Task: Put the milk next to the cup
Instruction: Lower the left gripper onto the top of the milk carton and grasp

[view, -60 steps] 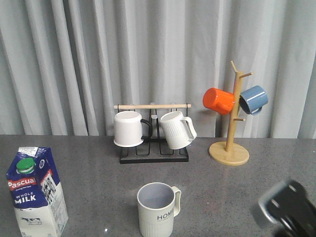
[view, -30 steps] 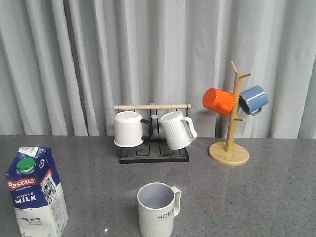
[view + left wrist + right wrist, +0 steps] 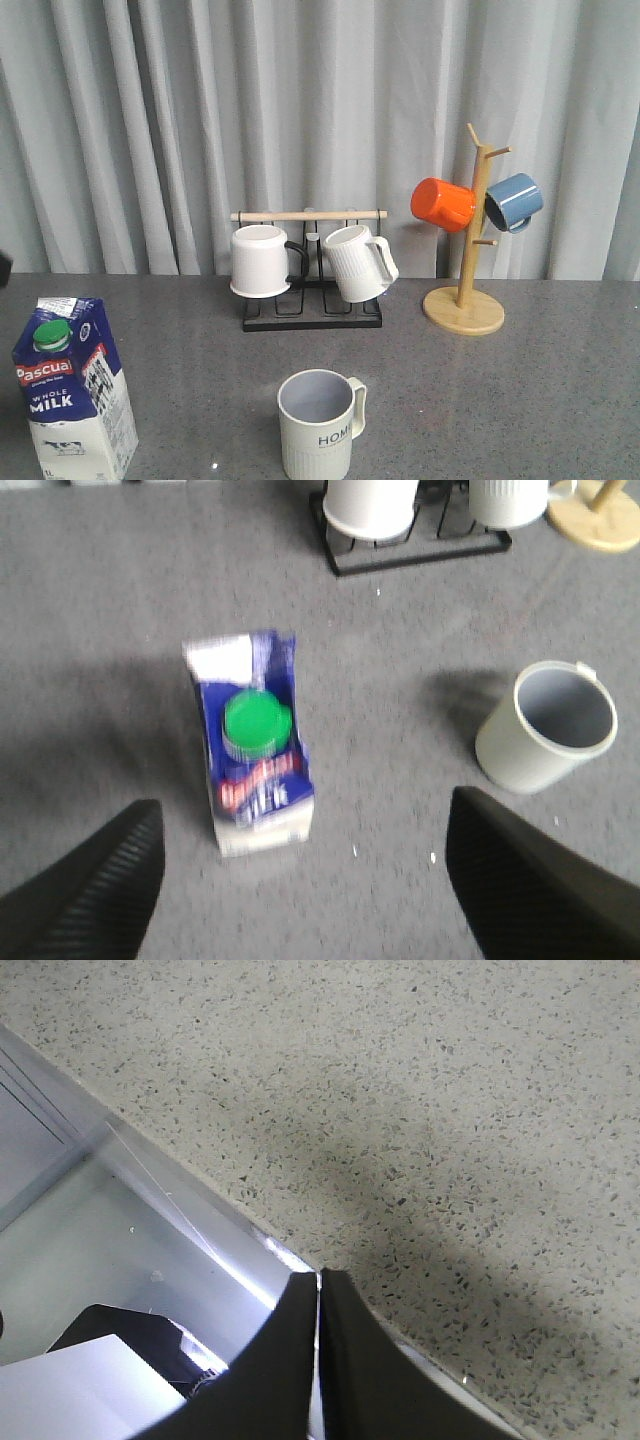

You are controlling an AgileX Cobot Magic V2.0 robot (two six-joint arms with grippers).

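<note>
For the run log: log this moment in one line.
milk: untouched, left of cup | left gripper: open above milk | right gripper: shut, empty

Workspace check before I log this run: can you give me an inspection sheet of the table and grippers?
Surface: grey speckled table, no spills seen.
Job's things: milk upright at front left; cup upright at front centre, well apart from it.
Clutter: black rack with two white mugs; wooden mug tree with orange mug and blue mug.
Grippers: left gripper open above the milk; right gripper shut, empty, off the table.
Cables: nothing seen.
Surroundings: grey curtain behind.
</note>
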